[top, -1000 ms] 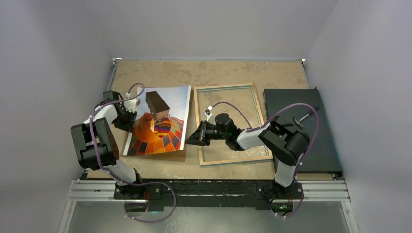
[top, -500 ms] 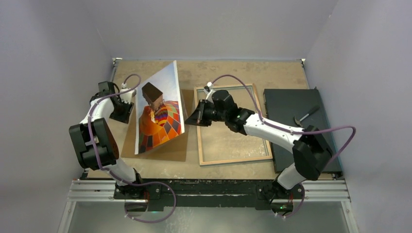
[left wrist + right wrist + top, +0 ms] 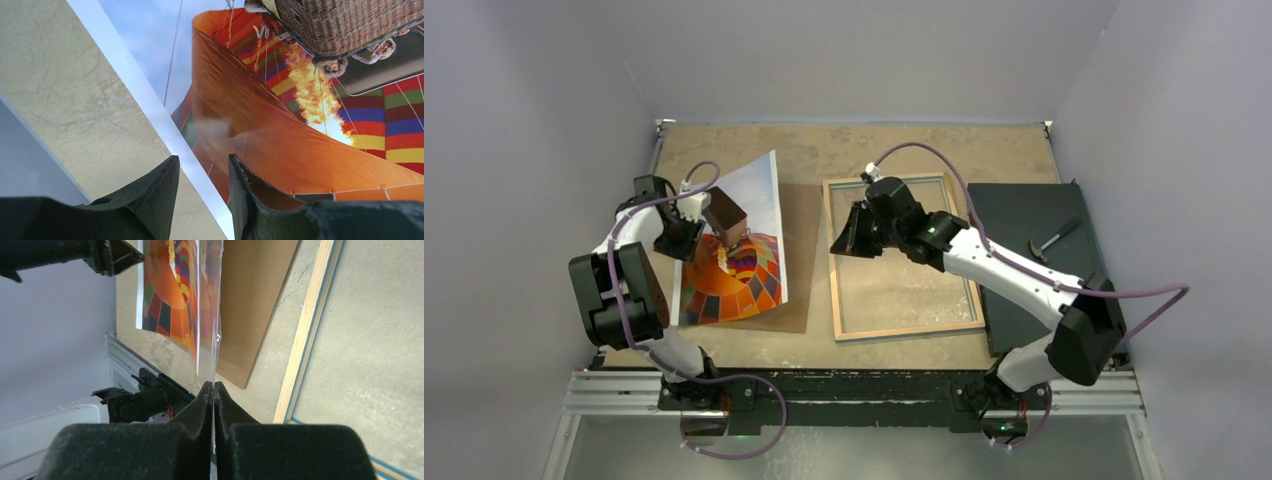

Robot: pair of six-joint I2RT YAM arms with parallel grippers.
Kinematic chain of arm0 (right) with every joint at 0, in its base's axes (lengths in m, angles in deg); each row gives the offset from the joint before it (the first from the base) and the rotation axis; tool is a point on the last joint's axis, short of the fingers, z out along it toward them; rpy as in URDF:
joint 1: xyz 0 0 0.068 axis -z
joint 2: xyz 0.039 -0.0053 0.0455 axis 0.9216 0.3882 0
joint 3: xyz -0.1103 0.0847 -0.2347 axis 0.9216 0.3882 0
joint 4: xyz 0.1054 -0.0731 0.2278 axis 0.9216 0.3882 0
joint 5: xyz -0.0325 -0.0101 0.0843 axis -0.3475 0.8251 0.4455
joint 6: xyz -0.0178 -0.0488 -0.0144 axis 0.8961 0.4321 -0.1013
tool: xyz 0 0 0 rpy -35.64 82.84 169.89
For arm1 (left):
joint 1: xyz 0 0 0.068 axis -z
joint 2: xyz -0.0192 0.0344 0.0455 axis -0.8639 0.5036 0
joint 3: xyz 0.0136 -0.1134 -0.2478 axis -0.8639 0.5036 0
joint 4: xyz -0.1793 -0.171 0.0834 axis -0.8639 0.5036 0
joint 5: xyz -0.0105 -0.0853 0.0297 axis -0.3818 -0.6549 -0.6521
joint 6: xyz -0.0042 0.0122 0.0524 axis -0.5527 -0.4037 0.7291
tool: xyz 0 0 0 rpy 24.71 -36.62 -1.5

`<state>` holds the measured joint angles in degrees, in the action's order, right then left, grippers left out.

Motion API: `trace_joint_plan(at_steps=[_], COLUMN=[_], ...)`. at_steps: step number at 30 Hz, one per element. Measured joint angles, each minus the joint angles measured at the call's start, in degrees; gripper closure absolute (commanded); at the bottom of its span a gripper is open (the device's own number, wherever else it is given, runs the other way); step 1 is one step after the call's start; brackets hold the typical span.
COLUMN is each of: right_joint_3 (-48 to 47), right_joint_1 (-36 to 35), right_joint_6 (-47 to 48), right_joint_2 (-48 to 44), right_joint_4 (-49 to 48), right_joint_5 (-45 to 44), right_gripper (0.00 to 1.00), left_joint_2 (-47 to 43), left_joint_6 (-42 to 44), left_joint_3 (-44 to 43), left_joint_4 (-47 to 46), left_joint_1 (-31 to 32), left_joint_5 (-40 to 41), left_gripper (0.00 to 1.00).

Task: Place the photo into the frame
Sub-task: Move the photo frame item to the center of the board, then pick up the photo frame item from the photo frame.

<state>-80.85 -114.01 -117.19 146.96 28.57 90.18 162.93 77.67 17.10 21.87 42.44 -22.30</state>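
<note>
Tan surface (image 3: pixel 874 150), grey walls (image 3: pixel 844 60). Frame (image 3: pixel 904 328) flat, mid-surface. Photo (image 3: pixel 744 270) tilted over brown board (image 3: pixel 802 285). Left gripper (image 3: pixel 202 165) jaws apart astride photo edge; right gripper (image 3: pixel 214 385) jaws clamped on clear sheet (image 3: pixel 218 315), perhaps photo's sleeve.

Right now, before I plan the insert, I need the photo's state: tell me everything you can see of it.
The photo is a thin print: an orange hot-air balloon with multicoloured panels, flame and wicker basket on blue sky, with a white border. It is tilted, its right edge raised over the board and its left edge low. The open left gripper straddles its left border; contact is unclear. The right gripper is shut on a clear sheet by its right edge; whether that is joined to the photo I cannot tell.
</note>
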Motion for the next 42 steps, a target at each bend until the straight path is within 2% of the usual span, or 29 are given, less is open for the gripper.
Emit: trace_joint_plan(at_steps=[7,11,17,25,31,33,37,39,42], right_joint_3=[-1.46,0.15,6.32,17.81,26.8,28.96,31.01,31.01,30.99], right_joint_1=[0.39,4.15,11.52,15.61,17.18,17.27,17.31,17.31,17.29], right_joint_6=[-0.48,-1.36,-1.57,-4.07,-9.35,-10.1,-10.21,-9.99,-9.31], right_joint_2=[-6.45,-9.55,-12.02,-16.61,-23.52,-23.5,-19.91,-18.49,-18.36], right_joint_4=[5.44,7.63,11.93,16.72,17.27,16.52,14.99,14.67,14.91], right_joint_5=[-5.38,-7.63,-12.59,-19.12,-21.64,-21.46,-19.08,-18.38,-17.57], right_gripper=[1.0,1.0,1.0,1.0,1.0,0.86,0.32,0.17,0.07], left_joint_2=[1.88,2.34,2.34,2.45,4.02,4.55,4.81,4.81,4.96], left_joint_6=[-0.04,-0.68,-3.13,-7.26,-9.09,-9.27,-10.14,-10.36,-10.6], left_joint_3=[1.9,1.99,-2.14,-8.02,-8.13,-8.13,-8.13,-8.13,-8.13], left_joint_4=[-1.55,-1.57,0.24,0.15,0.48,0.63,0.61,0.59,0.48], left_joint_1=[1.44,4.31,13.0,26.56,32.72,33.77,35.91,37.03,38.25], left_joint_5=[0.42,1.03,2.29,4.66,6.67,6.99,7.67,7.91,8.11], left_gripper=[0.62,0.61,0.6,0.6,0.6,0.6,0.6,0.6,0.6])
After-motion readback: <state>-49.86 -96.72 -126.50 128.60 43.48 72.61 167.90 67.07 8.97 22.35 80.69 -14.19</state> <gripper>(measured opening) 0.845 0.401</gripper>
